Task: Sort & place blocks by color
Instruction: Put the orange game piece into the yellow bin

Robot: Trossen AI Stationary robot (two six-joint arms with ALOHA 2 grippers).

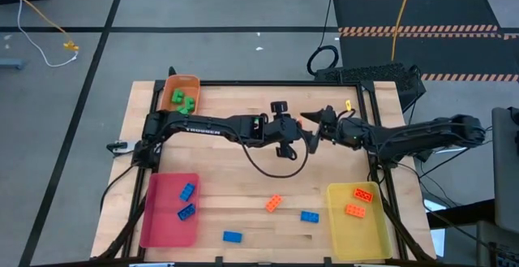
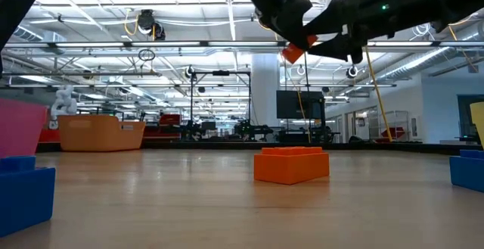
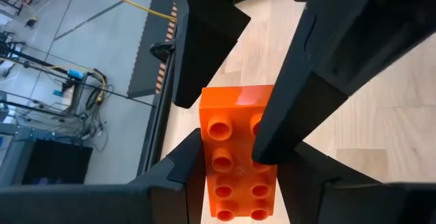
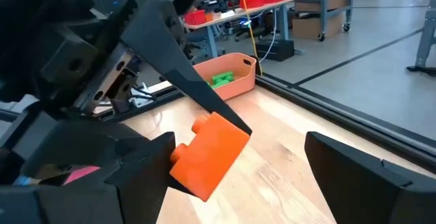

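Observation:
An orange studded block [image 1: 307, 118] hangs in mid-air over the middle of the table, between the two grippers. My left gripper [image 1: 302, 131] reaches in from the left and is shut on the block [image 3: 235, 156]. My right gripper [image 1: 319, 123] comes from the right and is open. Its two fingers stand wide apart around the block [image 4: 208, 157]. In the low view the block [image 2: 297, 52] sits high above the tabletop, tilted. Loose on the wood lie one orange block [image 1: 274, 204] and two blue blocks [image 1: 309, 216] [image 1: 233, 236]. My left gripper pinches the orange block by its two long side walls [image 3: 204, 166], studs facing the wrist camera, coming slanted down from the table's left. The block is lifted clear of the table and tilted. My right gripper has one finger [image 3: 293, 108] across the studded face; whether it touches, I cannot tell.
An orange tray [image 1: 191, 82] at the far left corner holds green blocks [image 1: 182, 101]. A pink tray [image 1: 162, 218] at the near left holds two blue blocks [image 1: 187, 191]. A yellow tray [image 1: 345, 234] at the near right holds two orange blocks [image 1: 362, 193]. A black cable loops under the left gripper.

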